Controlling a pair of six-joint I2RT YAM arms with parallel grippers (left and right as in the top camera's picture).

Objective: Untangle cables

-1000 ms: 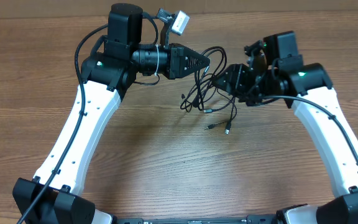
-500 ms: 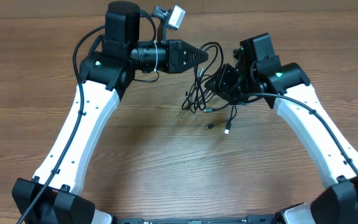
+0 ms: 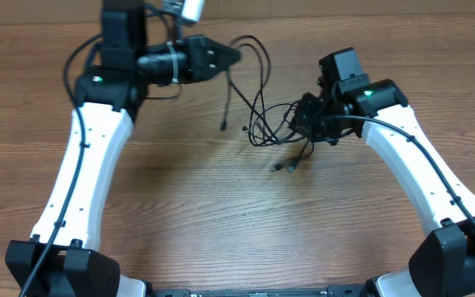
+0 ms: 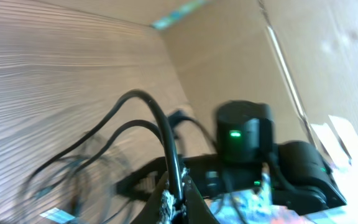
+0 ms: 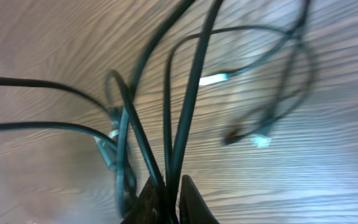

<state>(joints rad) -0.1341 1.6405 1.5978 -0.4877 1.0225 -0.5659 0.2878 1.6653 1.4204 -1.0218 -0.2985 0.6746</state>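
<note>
Both end effectors grip the thin black flexible cables (image 3: pixel 264 115) over the brown wood-grain table (image 3: pixel 221 223).
The left end effector (image 3: pixel 234 54) is clenched on one cord near the table's far edge; its wrist view shows the cord arching out from the pinched tips. The right end effector (image 3: pixel 298 125) is clamped on several strands, which fan out from its tips in its wrist view. Between the two, the cables form tangled loops, and small silver-tipped plug ends (image 3: pixel 285 167) sit near the right end effector.
</note>
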